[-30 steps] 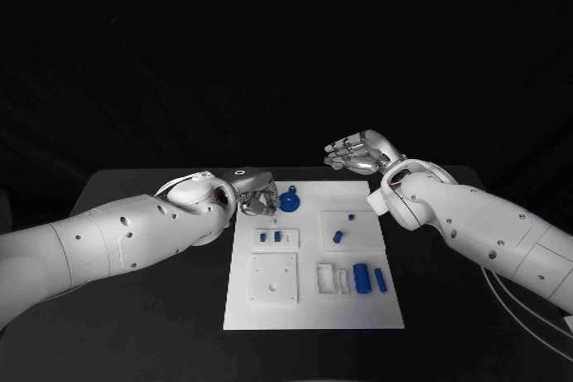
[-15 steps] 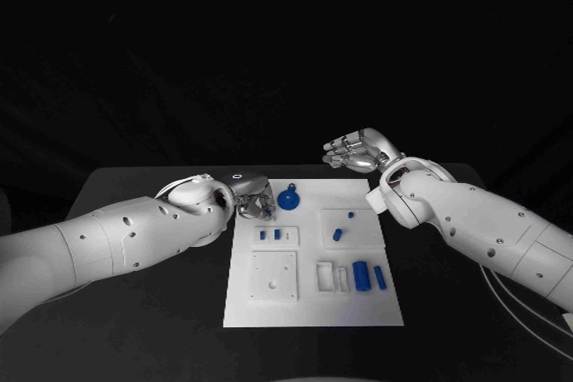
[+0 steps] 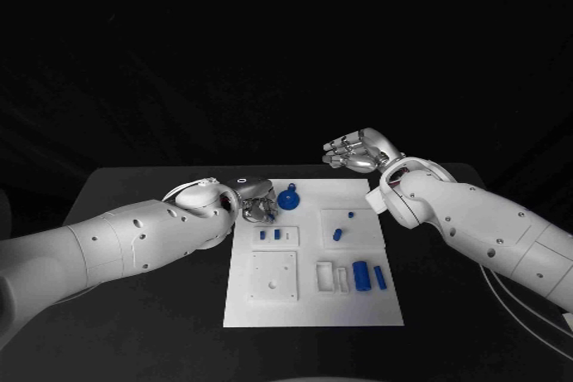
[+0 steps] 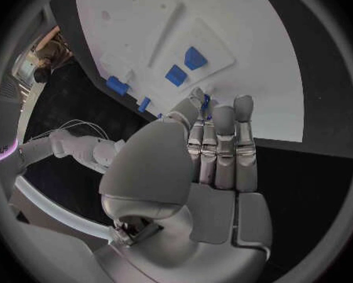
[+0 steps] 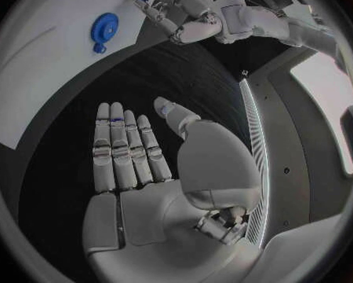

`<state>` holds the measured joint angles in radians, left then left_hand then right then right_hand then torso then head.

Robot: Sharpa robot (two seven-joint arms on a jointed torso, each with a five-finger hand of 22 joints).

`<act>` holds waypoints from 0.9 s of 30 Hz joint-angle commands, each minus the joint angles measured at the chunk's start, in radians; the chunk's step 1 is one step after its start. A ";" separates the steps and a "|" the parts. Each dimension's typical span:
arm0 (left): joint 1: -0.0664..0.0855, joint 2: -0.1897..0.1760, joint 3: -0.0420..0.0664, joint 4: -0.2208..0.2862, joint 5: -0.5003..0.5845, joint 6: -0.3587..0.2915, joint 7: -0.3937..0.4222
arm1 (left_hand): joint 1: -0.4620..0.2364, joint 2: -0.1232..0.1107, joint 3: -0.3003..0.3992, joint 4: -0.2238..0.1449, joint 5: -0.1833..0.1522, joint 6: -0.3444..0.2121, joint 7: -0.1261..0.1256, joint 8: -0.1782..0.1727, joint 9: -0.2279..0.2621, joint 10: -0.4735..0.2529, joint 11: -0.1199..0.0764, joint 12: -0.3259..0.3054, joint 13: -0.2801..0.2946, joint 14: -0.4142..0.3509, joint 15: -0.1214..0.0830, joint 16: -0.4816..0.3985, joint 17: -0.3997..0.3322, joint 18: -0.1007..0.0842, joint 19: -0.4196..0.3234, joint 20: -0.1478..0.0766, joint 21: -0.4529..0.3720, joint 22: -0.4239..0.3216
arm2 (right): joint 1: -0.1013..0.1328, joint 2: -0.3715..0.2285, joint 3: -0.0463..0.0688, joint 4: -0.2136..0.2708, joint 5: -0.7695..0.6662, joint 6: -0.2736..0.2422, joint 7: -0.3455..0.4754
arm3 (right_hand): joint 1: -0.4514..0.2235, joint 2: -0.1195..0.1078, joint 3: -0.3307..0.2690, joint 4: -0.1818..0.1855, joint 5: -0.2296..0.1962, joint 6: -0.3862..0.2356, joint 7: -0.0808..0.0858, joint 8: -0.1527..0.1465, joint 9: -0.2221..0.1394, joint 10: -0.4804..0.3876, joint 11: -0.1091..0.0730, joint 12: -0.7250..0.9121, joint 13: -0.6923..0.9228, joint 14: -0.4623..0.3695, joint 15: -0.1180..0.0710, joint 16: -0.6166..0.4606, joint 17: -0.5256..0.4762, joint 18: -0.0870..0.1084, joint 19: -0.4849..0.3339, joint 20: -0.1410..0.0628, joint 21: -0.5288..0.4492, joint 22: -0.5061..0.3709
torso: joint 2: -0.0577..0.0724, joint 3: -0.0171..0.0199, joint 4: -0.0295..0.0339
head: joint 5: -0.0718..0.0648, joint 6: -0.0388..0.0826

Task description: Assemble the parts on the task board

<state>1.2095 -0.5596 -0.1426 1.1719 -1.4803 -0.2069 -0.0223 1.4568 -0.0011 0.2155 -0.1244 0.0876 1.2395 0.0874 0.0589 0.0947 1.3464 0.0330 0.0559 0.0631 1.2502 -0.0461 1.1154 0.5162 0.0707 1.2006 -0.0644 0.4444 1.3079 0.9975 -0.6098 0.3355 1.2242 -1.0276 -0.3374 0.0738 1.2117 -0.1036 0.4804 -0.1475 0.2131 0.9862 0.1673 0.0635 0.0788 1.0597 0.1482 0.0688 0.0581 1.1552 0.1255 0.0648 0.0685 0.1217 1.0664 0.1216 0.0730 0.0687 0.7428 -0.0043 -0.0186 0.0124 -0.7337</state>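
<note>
The white task board (image 3: 313,307) lies in the middle of the black table. My left hand (image 3: 254,201) hovers at its far left corner, beside a round blue part (image 3: 288,200). In the left wrist view a small blue part (image 4: 205,102) shows pinched between the thumb and a finger, the other fingers bent. Two small blue parts (image 3: 271,234) stand in a raised block just in front of that hand. My right hand (image 3: 354,152) is raised beyond the board's far right corner, fingers straight and holding nothing (image 5: 137,151).
Further blue parts sit on the board: a short peg (image 3: 338,234), a tiny piece (image 3: 350,215), and two cylinders (image 3: 369,277) near the right edge. A white square plate (image 3: 273,276) with holes occupies the near left.
My left arm has turned and crept a little nearer along the board's left edge, hand staying by the round part. The right hand has hardly moved.
</note>
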 commanded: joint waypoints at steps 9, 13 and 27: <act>-0.002 0.011 -0.001 -0.011 0.006 0.014 -0.003 | 0.000 0.009 -0.006 0.006 -0.003 -0.012 0.001 0.005 0.001 -0.001 -0.010 0.005 0.001 -0.008 0.003 0.004 -0.003 0.015 -0.008 0.002 0.005 0.020 | 0.000 -0.001 0.000 0.003 0.000 0.015 0.007 | -0.005 0.003 -0.003 0.003 0.007 -0.009 -0.001 0.000 -0.001 -0.005 0.001 -0.002 0.001 -0.005 0.001 -0.001 -0.001 -0.011 -0.004 0.002 -0.002 -0.001 | 0.000 -0.0001 0.0007 | -0.001 -0.001; -0.003 0.015 -0.001 -0.015 0.005 0.014 -0.004 | 0.000 0.009 -0.006 0.007 -0.003 -0.013 0.001 0.005 0.000 -0.002 -0.009 0.004 0.001 -0.009 0.003 0.004 -0.003 0.015 -0.008 0.002 0.005 0.020 | 0.000 -0.001 0.000 0.003 0.000 0.015 0.008 | -0.005 0.003 -0.003 0.003 0.007 -0.009 -0.001 0.000 -0.001 -0.005 0.001 -0.002 0.001 -0.005 0.001 -0.001 -0.001 -0.011 -0.004 0.002 -0.002 -0.001 | 0.000 0.0001 0.0005 | 0.000 -0.001; -0.007 0.030 -0.002 -0.031 0.007 0.022 0.001 | 0.002 0.009 -0.006 0.007 -0.002 -0.015 0.001 0.006 0.000 -0.004 -0.009 0.005 0.001 -0.009 0.003 0.005 -0.003 0.015 -0.008 0.002 0.005 0.020 | 0.000 0.000 0.000 0.003 0.000 0.014 0.010 | -0.009 0.005 -0.005 0.002 0.011 -0.008 -0.001 0.000 -0.001 -0.004 0.001 -0.002 0.001 -0.004 0.001 -0.001 -0.001 -0.011 -0.003 0.002 -0.002 -0.001 | 0.001 -0.0002 0.0006 | -0.003 -0.002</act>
<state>1.2037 -0.5340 -0.1447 1.1389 -1.4792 -0.2012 -0.0263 1.4581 -0.0026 0.2115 -0.1229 0.0839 1.2306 0.0857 0.0609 0.0930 1.3435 0.0298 0.0569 0.0628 1.2469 -0.0426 1.1153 0.5139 0.0696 1.1971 -0.0608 0.4444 1.3076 0.9975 -0.6111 0.3355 1.2257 -1.0274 -0.3358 0.0741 1.2118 -0.1037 0.4804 -0.1475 0.2181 0.9862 0.1673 0.0635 0.0788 1.0597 0.1482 0.0688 0.0582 1.1554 0.1253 0.0648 0.0688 0.1217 1.0665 0.1216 0.0730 0.0687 0.7431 -0.0044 -0.0184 0.0103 -0.7356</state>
